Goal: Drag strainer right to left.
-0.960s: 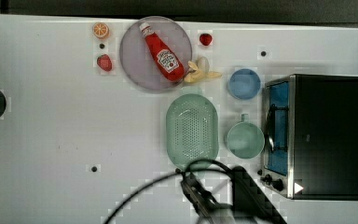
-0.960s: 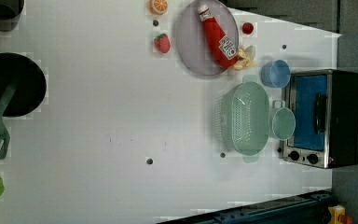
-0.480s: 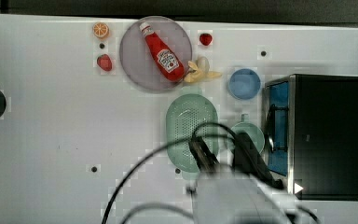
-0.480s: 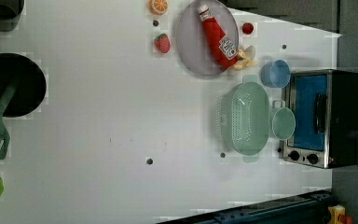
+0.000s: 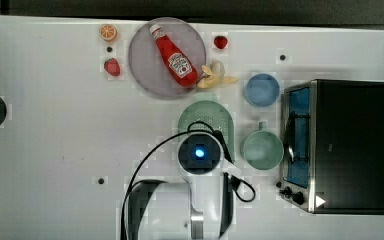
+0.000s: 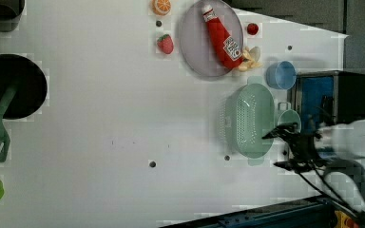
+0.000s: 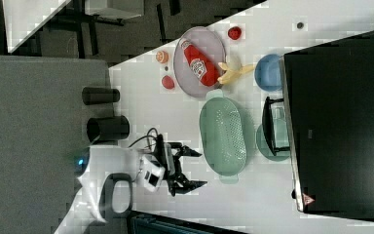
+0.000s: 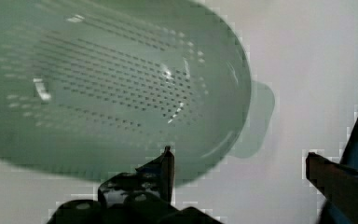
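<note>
Left view: strainer (image 6: 249, 119), pale green oval, dotted perforated base, small tab handles, upright on white table (image 6: 100, 142); gripper (image 6: 281, 151) spread, empty.

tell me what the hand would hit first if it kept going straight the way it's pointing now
Most likely the pale green oval plastic strainer. In the right view the open hand points toward its near end, apart from it. The wrist view shows the perforated bowl just ahead of the fingers. Height is unclear, so rim or inside.
</note>
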You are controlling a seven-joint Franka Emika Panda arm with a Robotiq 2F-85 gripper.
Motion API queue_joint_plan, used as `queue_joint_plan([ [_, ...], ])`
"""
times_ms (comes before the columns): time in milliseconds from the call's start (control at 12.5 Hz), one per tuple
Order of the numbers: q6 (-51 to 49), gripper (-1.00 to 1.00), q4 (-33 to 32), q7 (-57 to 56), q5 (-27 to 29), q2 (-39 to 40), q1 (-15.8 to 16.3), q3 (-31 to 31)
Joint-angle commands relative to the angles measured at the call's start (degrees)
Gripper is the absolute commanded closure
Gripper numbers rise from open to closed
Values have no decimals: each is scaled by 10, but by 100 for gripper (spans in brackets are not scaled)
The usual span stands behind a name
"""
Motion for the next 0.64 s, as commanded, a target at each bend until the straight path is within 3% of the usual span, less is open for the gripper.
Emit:
queue_joint_plan([
  [80,88,-100,27,61,7,43,-1,2],
  [640,284,-100,33,190,7,212,6,6],
])
